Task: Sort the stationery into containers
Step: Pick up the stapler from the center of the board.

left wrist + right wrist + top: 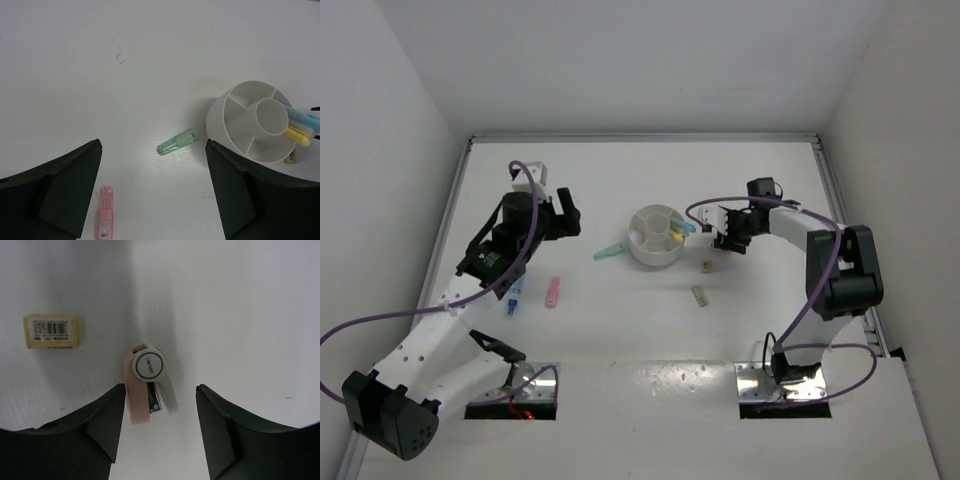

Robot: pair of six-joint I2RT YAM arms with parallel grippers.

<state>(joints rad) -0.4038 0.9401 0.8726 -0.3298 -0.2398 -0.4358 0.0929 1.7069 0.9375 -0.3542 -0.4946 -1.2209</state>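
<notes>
- Your left gripper (pixel 154 144): jaws wide, holding nothing, above the table (pixel 75 60).
- Green marker (pixel 177 142): flat on the table, between those jaws and beside the white organiser (pixel 225 125).
- Pink marker (pixel 105 219): flat, near one finger.
- Yellow marker (pixel 297 136) and light blue marker (pixel 301 118): side by side in the organiser.
- Your right gripper (pixel 160 386): jaws apart around a pink block (pixel 137 407) with a white round cap (pixel 148 365); a gap shows at one finger.
- Tan eraser (pixel 52 332): apart from the gripper, off to one side.
</notes>
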